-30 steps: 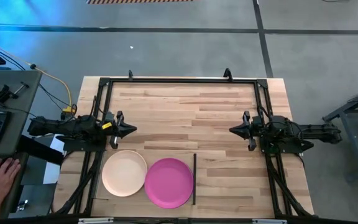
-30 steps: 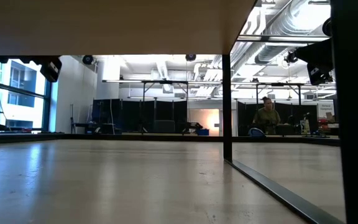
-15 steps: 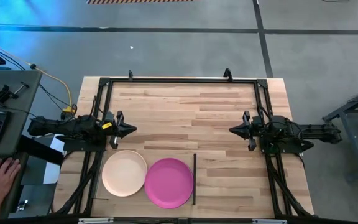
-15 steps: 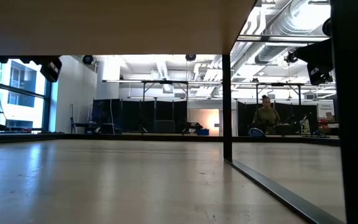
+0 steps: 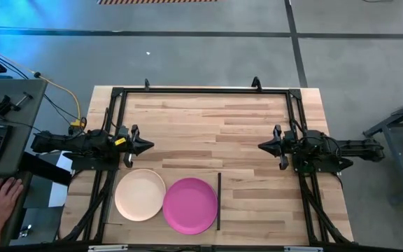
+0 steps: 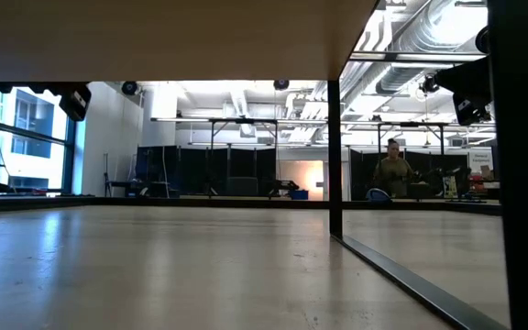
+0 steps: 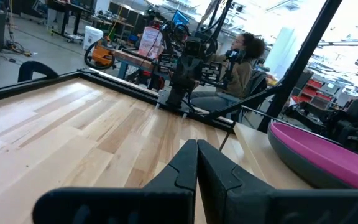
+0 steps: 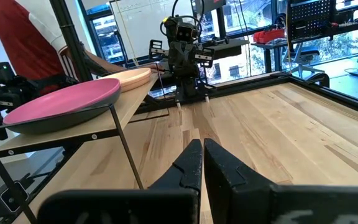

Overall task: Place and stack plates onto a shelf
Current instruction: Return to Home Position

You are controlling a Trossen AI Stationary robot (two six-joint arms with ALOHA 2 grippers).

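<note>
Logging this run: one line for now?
left end effector shut, left side; right end effector shut, right side; round magenta pink plate, round cream plate on pale plywood shelf

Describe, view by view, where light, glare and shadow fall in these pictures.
High view: even light, blue glow on the floor. Low view: the shelf shadowed underneath, ceiling lamps blazing behind. Left wrist view: glare above the pink plate.

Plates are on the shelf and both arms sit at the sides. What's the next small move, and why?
Probably none: hold still. The pink plate and cream plate rest on the shelf, and the left hand and right hand are shut, empty, parked at the table's sides.
</note>
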